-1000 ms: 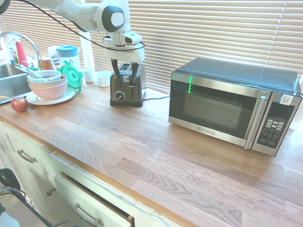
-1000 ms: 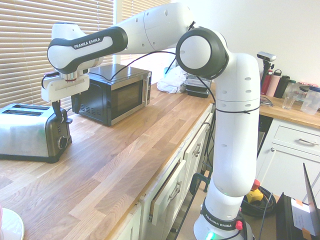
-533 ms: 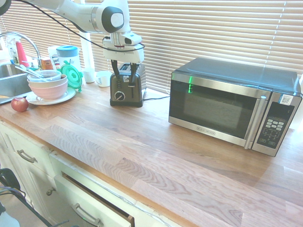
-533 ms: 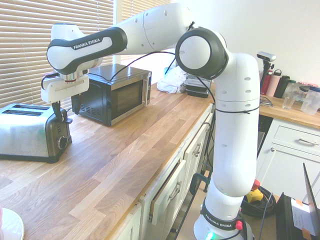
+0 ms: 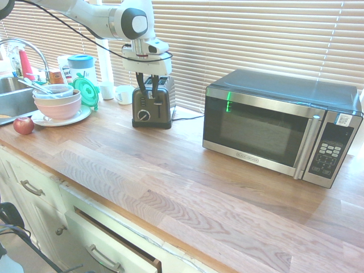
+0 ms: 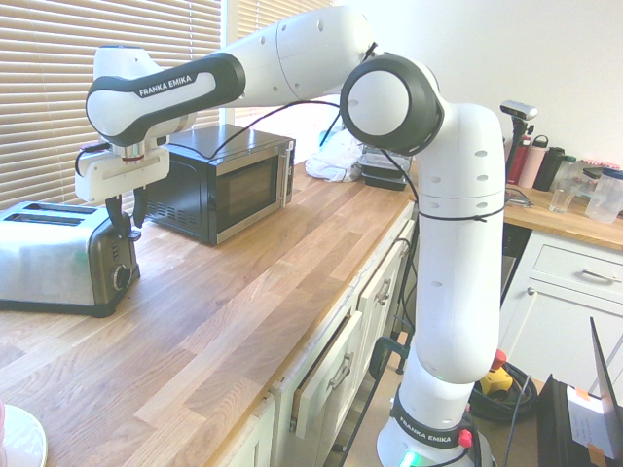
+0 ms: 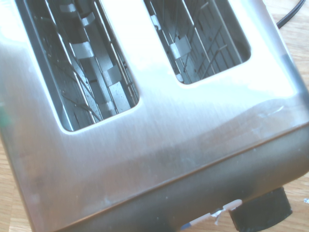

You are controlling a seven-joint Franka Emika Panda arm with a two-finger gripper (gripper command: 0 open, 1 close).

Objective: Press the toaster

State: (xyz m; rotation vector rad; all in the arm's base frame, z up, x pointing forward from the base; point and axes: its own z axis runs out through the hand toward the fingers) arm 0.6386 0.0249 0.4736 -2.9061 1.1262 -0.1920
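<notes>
Left of centre, up high, the black two-finger gripper (image 5: 147, 91), part-way open, hangs at the small brushed-steel, dark-fronted toaster (image 5: 152, 107). The white arm (image 6: 195, 88) reads "FRANKA EMIKA".

The small brushed-steel two-slot toaster with a dark front (image 5: 152, 105) stands upright on the wooden counter, apart from the microwave and near the blinds. Its round silver-rimmed dial sits low on the dark front. Both long slots in its shiny top hold nothing but thin wires and metal tabs. A dark lever knob juts from the front; it seems to be up, though the view there is partly blocked.
</notes>
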